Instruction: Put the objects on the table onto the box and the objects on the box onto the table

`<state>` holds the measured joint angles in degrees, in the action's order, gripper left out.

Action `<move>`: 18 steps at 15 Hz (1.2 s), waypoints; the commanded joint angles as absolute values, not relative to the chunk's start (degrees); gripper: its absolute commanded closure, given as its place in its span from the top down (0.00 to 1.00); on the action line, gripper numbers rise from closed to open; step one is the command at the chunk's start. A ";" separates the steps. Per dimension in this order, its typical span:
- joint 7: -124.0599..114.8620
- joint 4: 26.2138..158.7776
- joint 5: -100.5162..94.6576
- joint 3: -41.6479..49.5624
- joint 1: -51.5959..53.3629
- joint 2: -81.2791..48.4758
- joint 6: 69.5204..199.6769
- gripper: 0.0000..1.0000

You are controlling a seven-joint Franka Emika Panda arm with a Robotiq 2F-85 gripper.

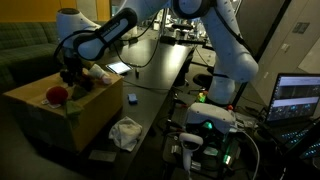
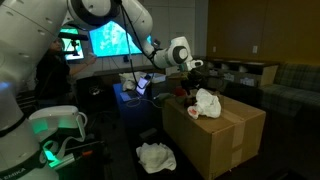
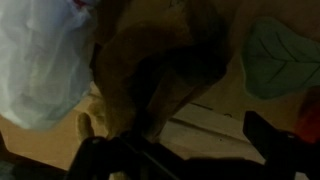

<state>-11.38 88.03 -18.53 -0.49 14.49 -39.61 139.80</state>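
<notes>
The wrist view is dark and blurred, but the gripper (image 1: pixel 70 76) jaws are fully spread and hold nothing. Just beside them, on the box (image 1: pixel 88 120), lie a white bundle (image 2: pixel 207 102) and a red object (image 1: pixel 57 95). A white cloth (image 1: pixel 127 132) lies well apart from them, off the box.

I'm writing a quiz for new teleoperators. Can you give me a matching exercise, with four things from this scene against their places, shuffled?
Things:
1. red object
2. crumpled white cloth
3. small blue object
4. hand

Places:
A. on the dark table
B. over the box top
C. lying on the cardboard box
D. low down beside the box

Pairs: 1-C, 2-D, 3-A, 4-B
</notes>
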 commanded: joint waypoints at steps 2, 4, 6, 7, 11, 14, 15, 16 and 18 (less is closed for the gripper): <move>-9.18 83.64 -17.41 0.14 14.54 -42.30 138.12 1.00; -8.95 83.29 -17.51 0.33 14.48 -42.50 137.94 1.00; -8.78 82.74 -17.72 0.61 14.47 -42.87 137.49 1.00; -8.67 82.57 -17.84 0.78 14.46 -43.00 137.40 1.00; -7.78 82.51 -17.93 1.05 14.20 -43.22 137.47 0.75; -6.68 82.85 -17.90 0.92 13.92 -42.95 137.69 0.51; -6.27 83.07 -17.88 0.83 13.81 -42.67 137.77 0.42; -5.70 83.21 -17.76 0.63 13.64 -42.47 137.77 0.35; -5.06 83.25 -17.69 0.52 13.52 -42.22 137.79 0.20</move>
